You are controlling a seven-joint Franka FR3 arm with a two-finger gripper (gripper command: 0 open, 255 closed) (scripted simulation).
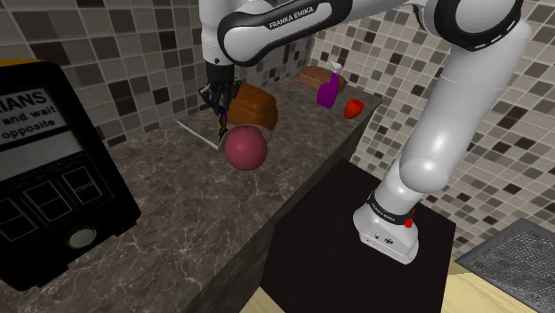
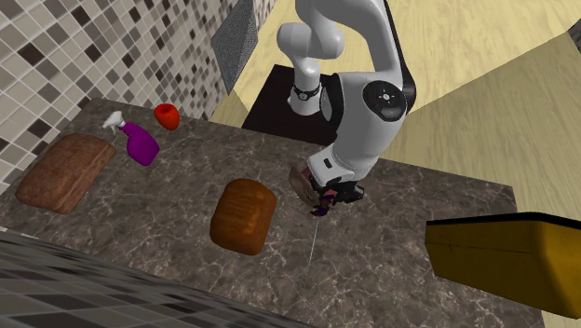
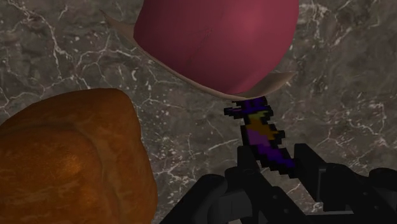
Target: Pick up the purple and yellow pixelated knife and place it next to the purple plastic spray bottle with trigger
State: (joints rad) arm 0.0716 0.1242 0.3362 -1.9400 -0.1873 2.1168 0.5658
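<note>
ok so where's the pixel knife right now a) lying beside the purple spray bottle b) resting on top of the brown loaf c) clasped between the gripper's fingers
c: in the wrist view the knife sits clasped between the two black fingers of the gripper, off the brown loaf.

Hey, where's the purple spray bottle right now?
In the shoulder view, the spray bottle sits at the counter's far end near the tiled wall, between a flat brown block and a small red object.
</note>
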